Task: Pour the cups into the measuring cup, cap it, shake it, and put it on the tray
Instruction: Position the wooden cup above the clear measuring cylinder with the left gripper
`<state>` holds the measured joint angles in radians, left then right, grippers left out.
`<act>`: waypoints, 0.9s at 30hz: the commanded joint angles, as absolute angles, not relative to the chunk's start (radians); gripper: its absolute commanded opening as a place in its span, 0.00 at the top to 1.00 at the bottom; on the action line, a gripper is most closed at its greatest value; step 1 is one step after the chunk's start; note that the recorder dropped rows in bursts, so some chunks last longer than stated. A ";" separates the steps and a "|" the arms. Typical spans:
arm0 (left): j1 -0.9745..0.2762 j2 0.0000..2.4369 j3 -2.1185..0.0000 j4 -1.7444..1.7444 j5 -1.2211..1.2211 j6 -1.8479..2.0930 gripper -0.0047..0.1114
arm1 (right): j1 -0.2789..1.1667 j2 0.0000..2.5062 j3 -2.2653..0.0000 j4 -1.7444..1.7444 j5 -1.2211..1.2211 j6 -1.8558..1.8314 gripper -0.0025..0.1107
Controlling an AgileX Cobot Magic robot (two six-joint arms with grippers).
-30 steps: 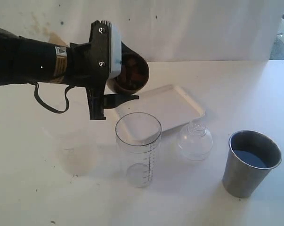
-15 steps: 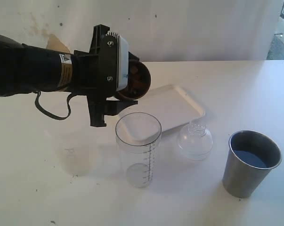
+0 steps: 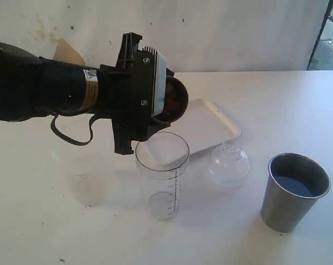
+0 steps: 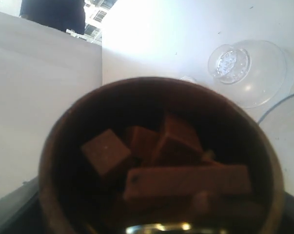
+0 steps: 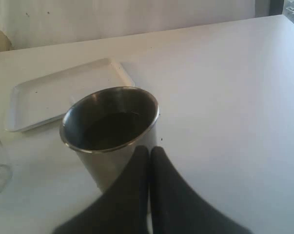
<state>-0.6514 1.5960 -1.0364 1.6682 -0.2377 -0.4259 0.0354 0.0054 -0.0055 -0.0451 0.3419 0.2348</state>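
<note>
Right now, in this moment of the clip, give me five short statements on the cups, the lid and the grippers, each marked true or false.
1. The left gripper holds the wooden cup tipped over above the measuring cup. True.
2. The brown blocks lie in the measuring cup. False: they sit inside the wooden cup.
3. The clear dome lid caps the measuring cup. False: it rests on the table, between the measuring cup and the steel tumbler.
4. The steel tumbler stands upright on the table. True.
5. The right gripper grips the steel tumbler. False: its fingers are closed together with nothing between them, next to the tumbler.
</note>
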 commanded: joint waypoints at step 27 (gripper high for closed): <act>-0.640 1.535 -0.990 1.606 -0.194 -0.206 0.96 | 0.040 0.000 0.000 -0.049 0.341 0.239 0.98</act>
